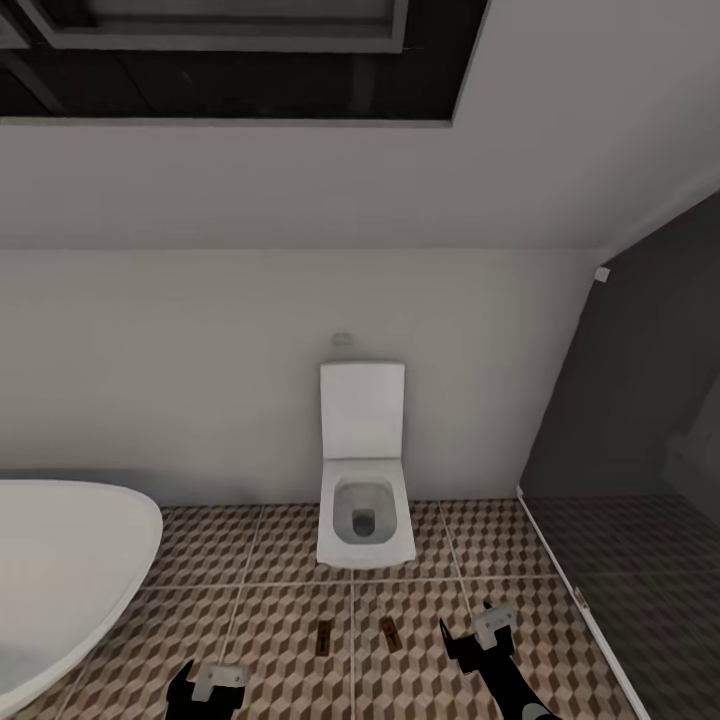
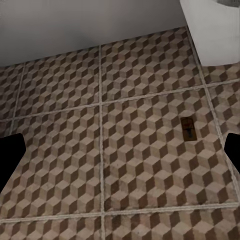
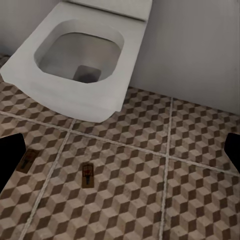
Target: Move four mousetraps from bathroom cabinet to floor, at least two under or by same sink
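Two mousetraps (image 1: 323, 638) (image 1: 390, 631) are lying on the floor (image 1: 280, 620) before the toilet (image 1: 365, 520), between the left gripper (image 1: 205, 685) and right gripper (image 1: 478, 635), both spread and empty.

White wall (image 1: 180, 370), wall-hung toilet (image 1: 365, 500), tub (image 1: 60, 570) at left, cube-pattern tile floor (image 1: 260, 620), dark glass partition (image 1: 640, 400) at right.

Two mousetraps (image 1: 324, 638) (image 1: 389, 631) are laid flat on the bathroom floor (image 1: 280, 620), side by side and apart, in front of the toilet (image 1: 364, 500), which is set against the back wall. The bathtub (image 1: 60, 570) is placed to the left, well apart from the traps. The left pincer (image 1: 205, 690) and right pincer (image 1: 478, 640) are held above the floor, flanking the traps.
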Controlling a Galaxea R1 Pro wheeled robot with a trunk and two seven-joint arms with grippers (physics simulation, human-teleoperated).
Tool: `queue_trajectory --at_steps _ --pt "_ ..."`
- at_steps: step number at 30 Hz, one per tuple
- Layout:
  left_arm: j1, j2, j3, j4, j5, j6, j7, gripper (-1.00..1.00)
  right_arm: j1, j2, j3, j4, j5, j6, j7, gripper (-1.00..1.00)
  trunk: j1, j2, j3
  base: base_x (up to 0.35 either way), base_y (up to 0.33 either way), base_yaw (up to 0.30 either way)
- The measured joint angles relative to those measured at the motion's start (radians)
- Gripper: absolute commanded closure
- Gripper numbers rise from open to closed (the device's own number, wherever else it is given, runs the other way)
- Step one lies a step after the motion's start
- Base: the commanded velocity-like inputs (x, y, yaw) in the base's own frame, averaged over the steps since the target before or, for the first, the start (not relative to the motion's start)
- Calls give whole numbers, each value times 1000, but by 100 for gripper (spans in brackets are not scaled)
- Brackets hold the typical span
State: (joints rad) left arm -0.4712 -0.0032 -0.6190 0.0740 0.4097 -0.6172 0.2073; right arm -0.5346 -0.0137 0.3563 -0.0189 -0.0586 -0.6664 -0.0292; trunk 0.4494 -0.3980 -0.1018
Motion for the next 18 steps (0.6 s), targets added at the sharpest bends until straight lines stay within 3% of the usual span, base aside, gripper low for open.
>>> queue_trajectory --at_steps 13,18 --pt "0 -4 0 0 0 -1 0 -100 0 0 0 0 0 2 -2 -100 0 0 20 0 0 0" --pt "2 -28 0 -1 0 1 0 -100 0 0 0 0 0 3 -2 -100 0 0 26 0 0 0"
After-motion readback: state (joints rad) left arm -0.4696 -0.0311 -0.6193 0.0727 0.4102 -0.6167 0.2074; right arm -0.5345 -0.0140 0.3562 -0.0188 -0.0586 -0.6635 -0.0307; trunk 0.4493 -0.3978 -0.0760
